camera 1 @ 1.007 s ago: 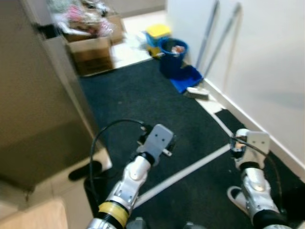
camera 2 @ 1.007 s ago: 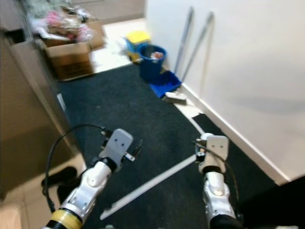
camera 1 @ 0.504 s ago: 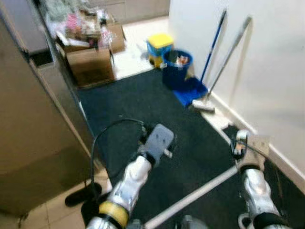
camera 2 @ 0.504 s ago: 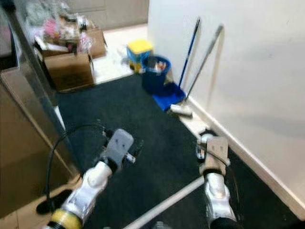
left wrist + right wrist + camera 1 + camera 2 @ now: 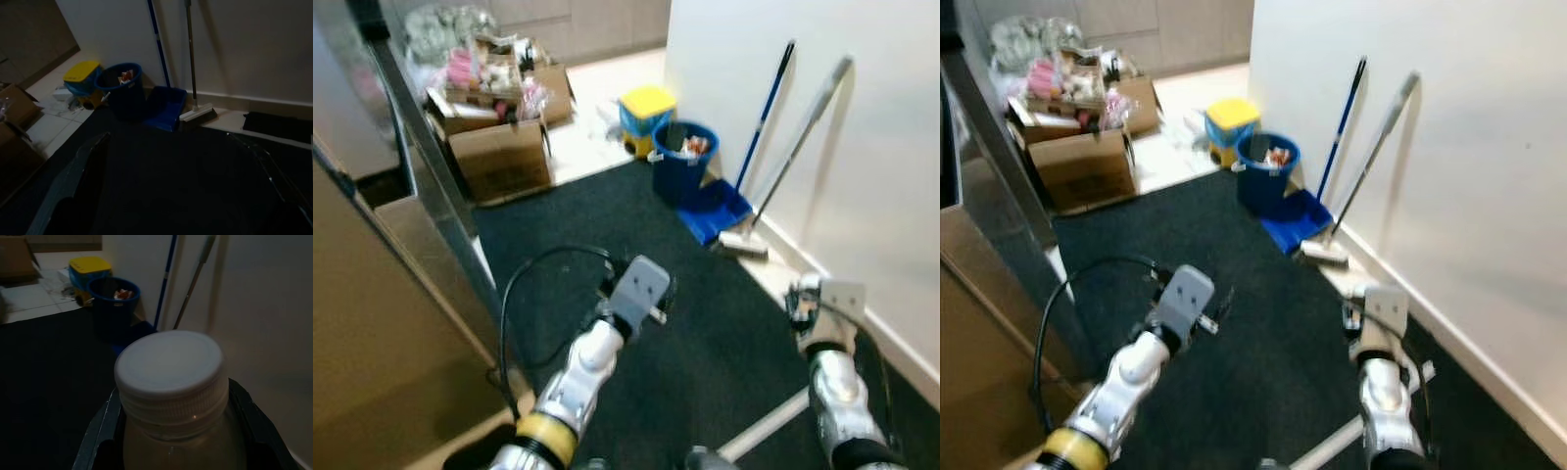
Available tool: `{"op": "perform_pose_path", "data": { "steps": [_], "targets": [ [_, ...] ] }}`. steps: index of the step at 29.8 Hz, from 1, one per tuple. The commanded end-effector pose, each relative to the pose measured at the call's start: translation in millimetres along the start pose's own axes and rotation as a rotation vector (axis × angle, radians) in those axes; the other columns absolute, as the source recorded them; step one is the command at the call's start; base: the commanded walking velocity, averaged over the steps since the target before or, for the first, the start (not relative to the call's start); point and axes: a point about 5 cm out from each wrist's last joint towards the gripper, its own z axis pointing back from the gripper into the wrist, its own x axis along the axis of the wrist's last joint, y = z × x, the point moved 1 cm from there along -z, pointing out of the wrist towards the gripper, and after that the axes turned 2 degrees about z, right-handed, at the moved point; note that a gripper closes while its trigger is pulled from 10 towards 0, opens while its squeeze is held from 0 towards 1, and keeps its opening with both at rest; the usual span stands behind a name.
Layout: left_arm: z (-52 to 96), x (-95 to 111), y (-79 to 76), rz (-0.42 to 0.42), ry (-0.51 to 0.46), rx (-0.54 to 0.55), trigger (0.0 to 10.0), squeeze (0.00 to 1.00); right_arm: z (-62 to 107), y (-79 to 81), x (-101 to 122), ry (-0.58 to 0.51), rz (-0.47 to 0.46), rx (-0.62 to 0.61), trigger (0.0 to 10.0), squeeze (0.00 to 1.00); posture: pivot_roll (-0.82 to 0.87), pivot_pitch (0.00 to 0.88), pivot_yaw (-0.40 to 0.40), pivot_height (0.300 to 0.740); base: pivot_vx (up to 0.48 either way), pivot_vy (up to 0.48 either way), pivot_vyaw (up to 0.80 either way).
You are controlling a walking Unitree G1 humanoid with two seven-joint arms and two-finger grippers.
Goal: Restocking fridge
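Dark carpet (image 5: 607, 211) runs beside the steel fridge (image 5: 421, 186). Right gripper (image 5: 171, 431) clasps a pale white-capped bottle (image 5: 168, 367); left gripper (image 5: 166, 196) hangs spread and empty. Best keep the bottle upright while approaching.

You saw only the white cap and neck of the bottle (image 5: 168, 382); its body ran off the picture's near edge, so its contents stayed unclear. The left gripper (image 5: 171, 196) showed as two dark fingers cut off by the near edge. Items in the far cardboard boxes (image 5: 494, 117) and the blue bin (image 5: 683, 162) were too blurred to name.
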Motion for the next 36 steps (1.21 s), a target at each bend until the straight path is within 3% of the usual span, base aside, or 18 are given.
{"op": "perform_pose_path", "data": {
  "steps": [1,9,12,16,28,33,36],
  "targets": [
    [1.8,-4.4,-5.4,0.002,0.018,-0.013,10.0,0.0,-0.9,-8.7,3.5,-0.025,0.002,-0.027,10.0,0.0,-0.06,0.071,-0.052,0.74,0.0,0.0,0.0],
    [6.1,-12.8,-4.7,0.064,0.05,-0.005,10.0,0.0,1.0,-7.0,-1.4,-0.008,0.006,-0.017,10.0,0.0,-0.06,0.073,-0.052,0.74,0.0,0.0,0.0],
    [10.5,-25.0,-1.9,0.08,0.1,0.012,10.0,0.0,4.7,-4.8,-10.2,0.024,0.021,0.0,10.0,0.0,-0.06,0.073,-0.052,0.74,0.0,0.0,0.0],
    [23.0,-50.3,3.8,0.124,0.206,0.053,10.0,0.0,18.3,-0.9,-36.2,0.117,0.051,0.048,10.0,0.0,-0.06,0.073,-0.052,0.74,0.0,0.0,0.0],
    [43.4,-84.2,11.2,0.129,0.352,0.081,10.0,0.0,49.9,-5.1,-84.1,0.315,0.103,0.097,10.0,0.0,-0.06,0.081,-0.051,0.74,0.0,0.0,0.0],
    [64.9,-109.6,23.5,0.15,0.47,0.166,10.0,0.0,76.6,-2.0,-113.1,0.443,0.105,0.147,10.0,0.0,-0.06,0.089,-0.05,0.74,0.0,0.0,0.0],
    [70.9,-113.4,29.6,0.124,0.482,0.208,10.0,0.0,81.8,0.6,-117.6,0.459,0.117,0.162,10.0,0.0,-0.06,0.09,-0.049,0.74,0.0,0.0,0.0]
  ]
}}
